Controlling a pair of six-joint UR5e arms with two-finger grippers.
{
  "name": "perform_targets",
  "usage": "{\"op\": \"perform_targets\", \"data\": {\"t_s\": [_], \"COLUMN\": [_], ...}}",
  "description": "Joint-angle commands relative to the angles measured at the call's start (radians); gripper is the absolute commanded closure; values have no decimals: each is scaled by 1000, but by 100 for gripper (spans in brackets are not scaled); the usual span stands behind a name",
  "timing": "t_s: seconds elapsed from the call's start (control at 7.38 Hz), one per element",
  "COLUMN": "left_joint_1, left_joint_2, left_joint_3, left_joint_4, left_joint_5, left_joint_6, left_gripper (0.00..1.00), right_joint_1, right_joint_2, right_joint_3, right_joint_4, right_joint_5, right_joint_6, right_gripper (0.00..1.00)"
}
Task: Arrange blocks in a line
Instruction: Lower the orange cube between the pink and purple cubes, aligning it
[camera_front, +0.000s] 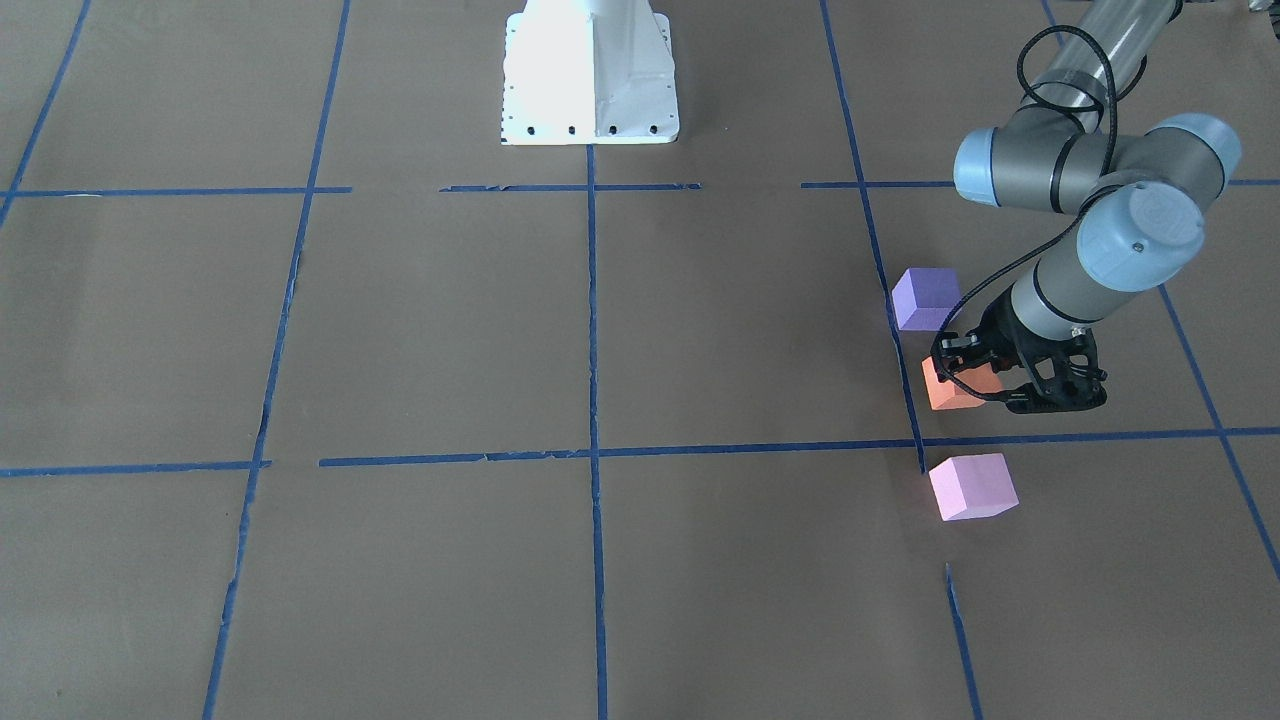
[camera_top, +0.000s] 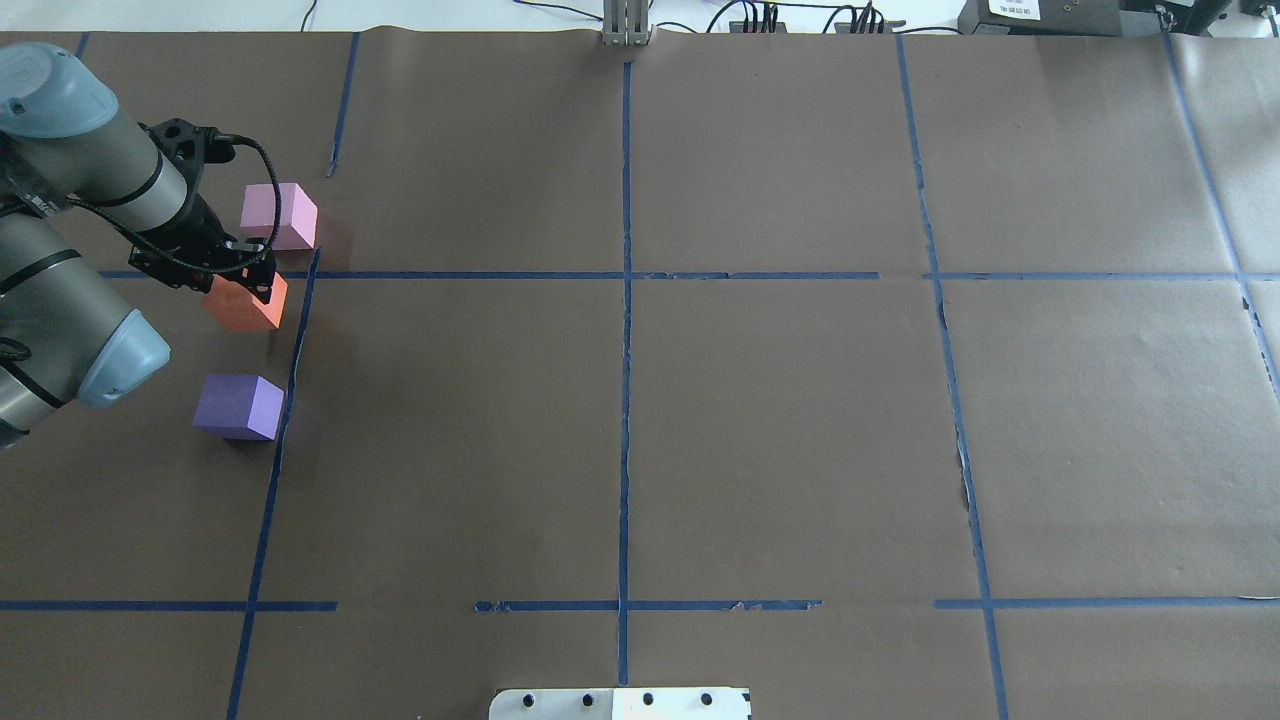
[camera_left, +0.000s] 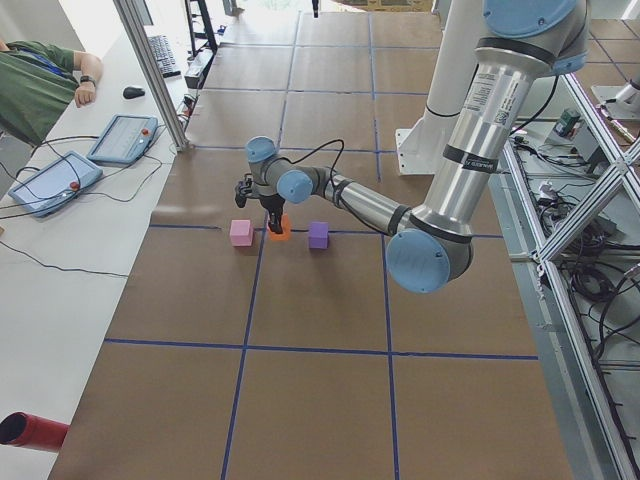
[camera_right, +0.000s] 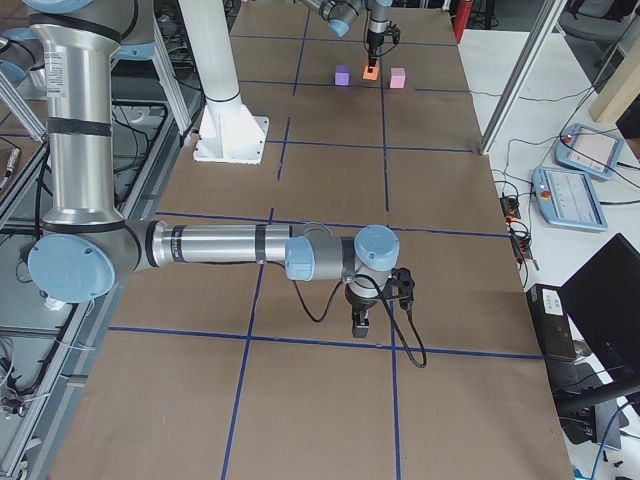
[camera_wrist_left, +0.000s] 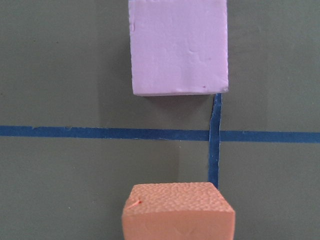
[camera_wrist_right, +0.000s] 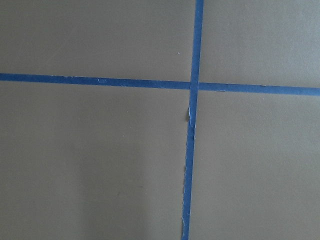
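Three cubes lie in a short row at the table's left end. The orange block (camera_front: 950, 392) is in the middle, the pale pink block (camera_front: 972, 487) on its far side and the violet-purple block (camera_front: 925, 298) nearer the robot's base. My left gripper (camera_front: 978, 382) stands upright over the orange block (camera_top: 240, 308), its fingers around it, and looks shut on it, low at the table. The left wrist view shows the orange block (camera_wrist_left: 177, 212) close below and the pink block (camera_wrist_left: 177, 47) beyond a tape line. My right gripper (camera_right: 360, 322) shows only in the exterior right view; I cannot tell whether it is open or shut.
Brown paper with a blue tape grid (camera_top: 625, 275) covers the table. The white robot base (camera_front: 590, 75) stands at the near-middle edge. The row of blocks lies just beside a tape line (camera_top: 290, 360). The right wrist view shows only a tape crossing (camera_wrist_right: 192, 85).
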Motion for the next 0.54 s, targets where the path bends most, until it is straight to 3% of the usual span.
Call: {"op": "perform_targets", "data": {"t_s": [0.0, 0.41], "left_joint_1": [3, 3], "left_joint_2": [20, 25], "left_joint_3": [6, 1], "left_joint_4": [-33, -38], "left_joint_5": [0, -1], "left_joint_6": [-1, -4], "left_gripper": [91, 91], "right_joint_1": [0, -1], "right_joint_2": [1, -1], "right_joint_3": [1, 1], "right_joint_4": [0, 0], "right_joint_5": [1, 0], "right_joint_6": [0, 0], "right_gripper": [0, 0]}}
